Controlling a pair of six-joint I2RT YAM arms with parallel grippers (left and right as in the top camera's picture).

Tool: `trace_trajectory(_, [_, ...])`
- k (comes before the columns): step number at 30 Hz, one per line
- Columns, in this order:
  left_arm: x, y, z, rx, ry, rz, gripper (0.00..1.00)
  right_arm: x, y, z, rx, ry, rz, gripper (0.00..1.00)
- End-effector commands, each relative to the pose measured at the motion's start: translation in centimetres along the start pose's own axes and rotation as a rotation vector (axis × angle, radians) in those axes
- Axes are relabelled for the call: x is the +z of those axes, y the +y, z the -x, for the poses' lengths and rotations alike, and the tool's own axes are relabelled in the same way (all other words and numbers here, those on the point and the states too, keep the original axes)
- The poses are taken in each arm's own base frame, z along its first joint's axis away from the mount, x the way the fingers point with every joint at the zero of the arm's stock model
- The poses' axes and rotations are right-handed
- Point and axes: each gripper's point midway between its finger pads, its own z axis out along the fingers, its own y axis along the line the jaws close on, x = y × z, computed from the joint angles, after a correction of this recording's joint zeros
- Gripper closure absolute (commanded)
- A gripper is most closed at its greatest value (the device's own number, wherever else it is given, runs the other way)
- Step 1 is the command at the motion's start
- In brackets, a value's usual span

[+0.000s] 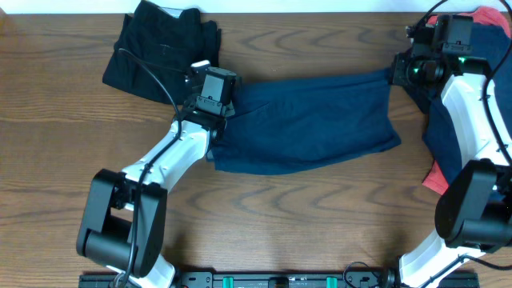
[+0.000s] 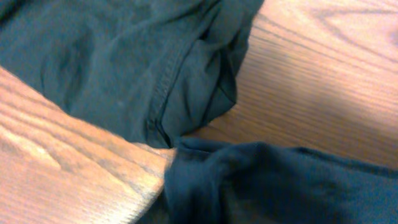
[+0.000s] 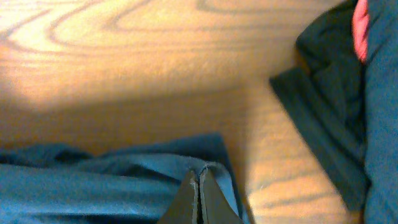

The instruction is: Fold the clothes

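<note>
Navy shorts (image 1: 312, 120), limp, light and prone to bunching, lie stretched between both grippers: right gripper (image 3: 198, 186) pinched closed on the hem corner at its tips, left gripper (image 1: 212, 100) opening can't tell; grip corners or hems.

No word, number, brand or sign could be read anywhere. The navy shorts (image 1: 312, 120) in the middle, the black garment (image 1: 160, 44) at the far left, the pile of clothes (image 1: 440, 132) at the right and the wooden table (image 1: 280, 232) bore no legible marks.
</note>
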Motion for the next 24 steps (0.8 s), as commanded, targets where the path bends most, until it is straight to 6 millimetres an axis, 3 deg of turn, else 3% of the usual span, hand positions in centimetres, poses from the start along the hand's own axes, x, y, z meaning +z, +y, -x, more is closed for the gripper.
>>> trace_trajectory(1, [0.3, 1.2, 1.5, -0.026, -0.05, 0.052, 0.15, 1.8, -0.9, -0.5, -0.012, 0.015, -0.028, 0.82])
trace_trajectory(2, [0.3, 1.2, 1.5, -0.022, -0.05, 0.052, 0.02, 1.9, -0.7, -0.5, -0.015, 0.015, -0.024, 0.66])
trace_trajectory(4, [0.3, 1.4, 1.3, 0.004, -0.04, 0.058, 0.02, 1.9, -0.2, -0.4, -0.024, 0.013, -0.018, 0.54])
trace_trajectory(10, [0.2, 2.9, -0.3, 0.106, 0.038, 0.104, 0.02, -0.3, 0.4, 0.5, -0.052, -0.008, -0.012, 0.39])
trace_trajectory(14, [-0.6, 4.1, -2.0, 0.126, 0.137, 0.11, 0.02, -2.2, 0.9, -0.2, -0.046, 0.018, -0.007, 0.37])
trace_trajectory(19, [-1.0, 6.0, -6.3, 0.104, 0.381, 0.061, 0.02, -2.4, 0.9, -3.3, -0.028, 0.145, -0.007, 0.36])
trace_trajectory(22, [-1.1, 6.5, -7.4, 0.057, 0.471, -0.008, 0.02, -2.6, 0.9, -4.6, -0.033, 0.196, -0.008, 0.36])
trace_trajectory(24, [-1.2, 5.8, -7.6, 0.034, 0.517, -0.114, 0.02, -2.6, 0.9, -4.9, -0.03, 0.208, -0.011, 0.36])
